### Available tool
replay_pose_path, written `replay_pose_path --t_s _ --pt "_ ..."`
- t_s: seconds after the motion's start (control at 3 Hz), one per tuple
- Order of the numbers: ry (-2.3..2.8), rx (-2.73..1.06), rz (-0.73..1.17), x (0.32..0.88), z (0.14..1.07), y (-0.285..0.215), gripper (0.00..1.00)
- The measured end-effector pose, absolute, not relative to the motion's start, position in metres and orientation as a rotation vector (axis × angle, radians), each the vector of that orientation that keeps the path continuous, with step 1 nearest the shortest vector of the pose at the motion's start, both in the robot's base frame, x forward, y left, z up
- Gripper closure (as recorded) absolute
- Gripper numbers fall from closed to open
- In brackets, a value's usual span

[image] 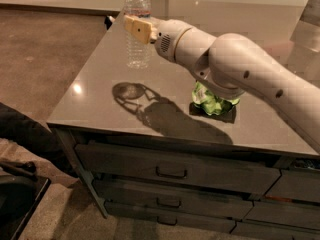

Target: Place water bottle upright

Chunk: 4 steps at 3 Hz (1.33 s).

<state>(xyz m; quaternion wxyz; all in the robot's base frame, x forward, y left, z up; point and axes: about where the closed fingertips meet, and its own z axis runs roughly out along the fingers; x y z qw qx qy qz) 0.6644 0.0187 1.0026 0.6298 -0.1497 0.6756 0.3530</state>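
A clear, ribbed water bottle (pixel 138 51) stands over the far left part of a grey counter (pixel 95 99), near its back edge. The bottle's top reaches the upper edge of the view. Whether its base rests on the counter or hangs just above it cannot be told.

Risk, as a judgement: if the base is not flat on the surface at release, the light bottle could drop, wobble and tip over. A finger dragging sideways on the way out could also knock it flat, and it might then roll toward the nearby edge.

The bottle's long axis runs vertically, neck up and base down, with hardly any lean.

The gripper (pixel 138 28) is at the bottle's middle. One tan finger lies across the front, about where the label sits, and the other is hidden behind. It appears closed on the bottle.

The white arm (pixel 235 64) reaches in from the right. Beneath it, well apart from the bottle, lies a crumpled green snack bag (pixel 214 100). A dark shadow (pixel 131 91) falls on the counter in front of the bottle. Grey drawers (pixel 170 171) sit below.
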Motion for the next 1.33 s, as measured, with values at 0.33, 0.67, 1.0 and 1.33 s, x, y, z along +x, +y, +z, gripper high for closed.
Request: replay_pose_path --t_s 0.33,0.67,1.0,1.33 --pt "1.529 -0.288 0.737 0.666 0.997 0.024 1.00" --pt "1.525 -0.245 0.692 0.667 0.986 0.028 1.00" --pt "1.510 -0.205 0.674 0.670 0.978 0.032 1.00" --pt "1.491 -0.156 0.645 0.676 0.971 0.032 1.00"
